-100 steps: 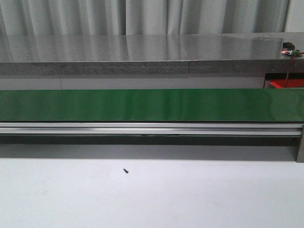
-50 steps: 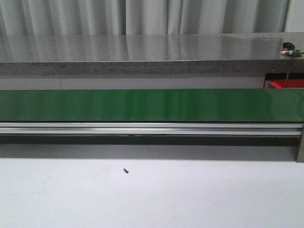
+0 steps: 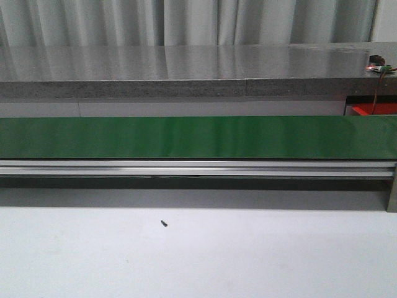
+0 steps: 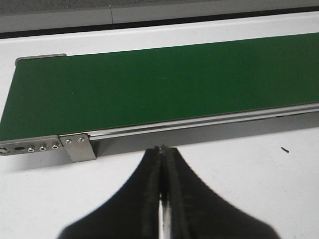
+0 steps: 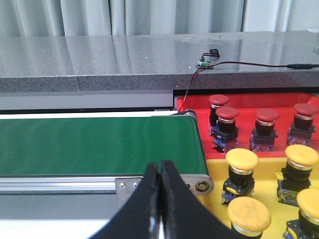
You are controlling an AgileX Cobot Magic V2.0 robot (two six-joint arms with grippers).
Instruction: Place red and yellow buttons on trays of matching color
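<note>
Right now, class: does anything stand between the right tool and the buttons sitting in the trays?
Nothing visible does. The shut right tool hangs near the green belt's end; the yellow buttons and red buttons lie just beyond it, unobstructed.

My fingers [image 4: 149, 199] matt black plastic. Belt [image 3: 198, 137] smooth green, slight gloss; rail [image 3: 198, 167] brushed metal. Buttons [image 5: 242, 160] glossy plastic. Counter [image 3: 186, 68] polished speckled stone.

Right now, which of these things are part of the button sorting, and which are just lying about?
Part of the job: red buttons, yellow buttons, red tray, yellow tray, green conveyor belt, both closed grippers.

Lying about: small black screw, wired circuit board.
</note>
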